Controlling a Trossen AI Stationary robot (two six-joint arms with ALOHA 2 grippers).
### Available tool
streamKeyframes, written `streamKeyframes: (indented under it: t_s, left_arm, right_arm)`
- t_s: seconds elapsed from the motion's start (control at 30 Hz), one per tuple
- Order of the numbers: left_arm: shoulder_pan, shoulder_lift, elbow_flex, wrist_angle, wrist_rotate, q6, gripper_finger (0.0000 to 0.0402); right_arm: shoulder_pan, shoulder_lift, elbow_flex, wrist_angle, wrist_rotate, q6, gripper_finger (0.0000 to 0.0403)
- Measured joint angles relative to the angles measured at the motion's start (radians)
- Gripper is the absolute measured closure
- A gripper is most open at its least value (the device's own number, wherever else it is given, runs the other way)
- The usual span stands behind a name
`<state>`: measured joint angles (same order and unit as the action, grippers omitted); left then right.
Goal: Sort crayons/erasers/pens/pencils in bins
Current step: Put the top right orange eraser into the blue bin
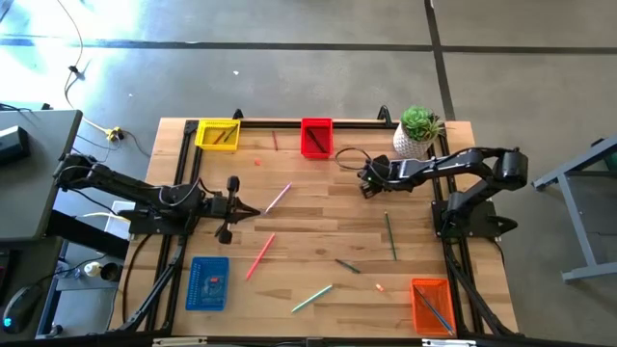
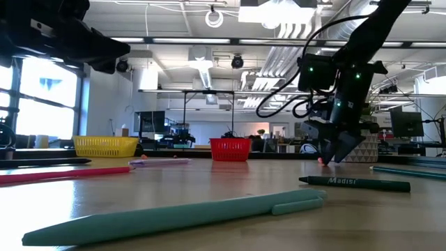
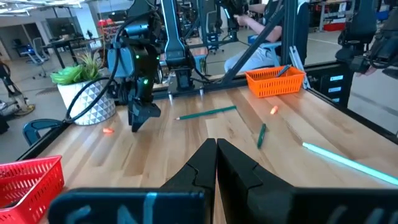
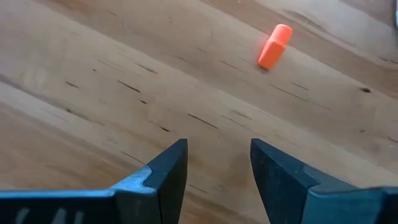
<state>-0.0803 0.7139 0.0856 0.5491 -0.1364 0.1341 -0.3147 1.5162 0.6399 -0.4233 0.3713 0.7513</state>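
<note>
My right gripper (image 1: 366,181) (image 4: 219,149) hangs open just above the wood just right of the middle, fingers slanting down. A small orange eraser piece (image 4: 274,46) lies flat on the table a little beyond its fingertips, untouched; it also shows as an orange speck (image 3: 108,130) in the left wrist view. My left gripper (image 1: 253,208) (image 3: 216,142) is shut and empty, pointing level at mid-left. The yellow bin (image 1: 217,133) and red bin (image 1: 316,137) stand at the far edge. The blue bin (image 1: 207,282) and orange bin (image 1: 432,305) stand near the front.
Lying loose on the table are a pink pencil (image 1: 278,199), a red pen (image 1: 260,255), a light green pen (image 1: 311,298), a dark crayon (image 1: 347,266), a green pencil (image 1: 389,234) and another orange bit (image 1: 380,286). A white plant pot (image 1: 416,132) stands behind my right gripper.
</note>
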Motion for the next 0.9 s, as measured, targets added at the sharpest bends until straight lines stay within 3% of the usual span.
streamKeyframes:
  t_s: [0.23, 0.53, 0.73, 0.9]
  left_arm:
    - [0.000, 0.000, 0.000, 0.001, -0.003, -0.004, 0.0399]
    - [0.000, 0.000, 0.000, 0.001, -0.004, -0.011, 0.0399]
    - [0.000, 0.000, 0.000, 0.000, -0.004, -0.010, 0.0399]
    - [0.000, 0.000, 0.000, 0.000, -0.005, -0.010, 0.0399]
  right_arm:
    - [-0.046, 0.000, -0.001, 0.081, 0.138, 0.036, 0.0236]
    - [-0.119, 0.019, -0.001, 0.187, 0.150, 0.036, 0.0236]
    - [-0.119, 0.116, -0.001, 0.269, 0.161, 0.034, 0.0236]
    - [-0.116, 0.160, 0.003, 0.310, 0.191, 0.035, 0.0259]
